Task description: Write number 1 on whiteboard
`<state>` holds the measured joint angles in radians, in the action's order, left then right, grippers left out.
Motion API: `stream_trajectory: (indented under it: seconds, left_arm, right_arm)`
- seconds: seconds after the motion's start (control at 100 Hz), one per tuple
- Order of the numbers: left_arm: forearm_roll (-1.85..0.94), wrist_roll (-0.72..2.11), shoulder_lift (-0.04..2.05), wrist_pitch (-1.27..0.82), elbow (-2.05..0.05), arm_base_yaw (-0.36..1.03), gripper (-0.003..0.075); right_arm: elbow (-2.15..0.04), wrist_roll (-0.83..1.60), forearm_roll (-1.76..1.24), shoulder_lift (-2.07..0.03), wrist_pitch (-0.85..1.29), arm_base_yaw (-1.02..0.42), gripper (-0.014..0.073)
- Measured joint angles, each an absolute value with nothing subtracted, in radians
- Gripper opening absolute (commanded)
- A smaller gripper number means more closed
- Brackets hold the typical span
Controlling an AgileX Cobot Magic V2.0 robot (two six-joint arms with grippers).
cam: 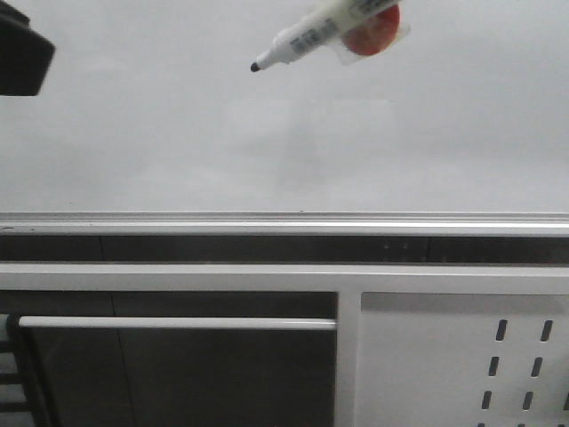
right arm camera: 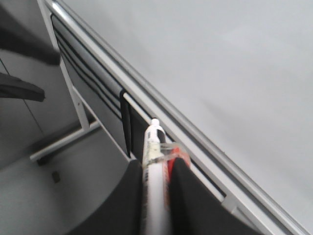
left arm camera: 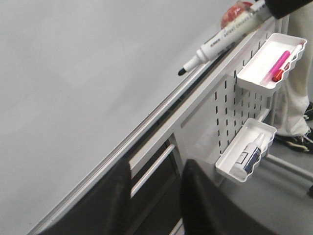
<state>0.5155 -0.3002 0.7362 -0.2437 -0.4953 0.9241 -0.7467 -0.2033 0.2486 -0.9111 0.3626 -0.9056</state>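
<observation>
Right claw (right arm camera: 155,196): clamped on white marker pen (cam: 311,36), black tip clear of the whiteboard (cam: 178,133) ahead of it. No stroke visible on board. Left claw (left arm camera: 151,205): fingers parted, gripping nothing.

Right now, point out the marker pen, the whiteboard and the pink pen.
marker pen (cam: 307,37), front view, white barrel
whiteboard (cam: 178,133), front view, bare surface
pink pen (left arm camera: 280,63), left wrist view, mid-body in upper tray

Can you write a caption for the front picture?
Marker pen tip poised near the blank whiteboard.
</observation>
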Motion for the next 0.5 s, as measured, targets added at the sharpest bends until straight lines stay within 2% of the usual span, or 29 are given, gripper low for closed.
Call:
stream_trajectory:
  seconds: [0.07,0.5]
  left_arm:
    - [0.514,-0.332,0.694,-0.227,-0.462,0.924,-0.0019]
    - [0.512,-0.522,0.568,-0.146,-0.322,0.924,-0.0018]
  right_arm:
    - [-0.718,-0.21,0.257,-0.886,0.329,-0.906,-0.0048]
    - [-0.584,-0.259,0.279,-0.788,0.267,-0.891,-0.0048]
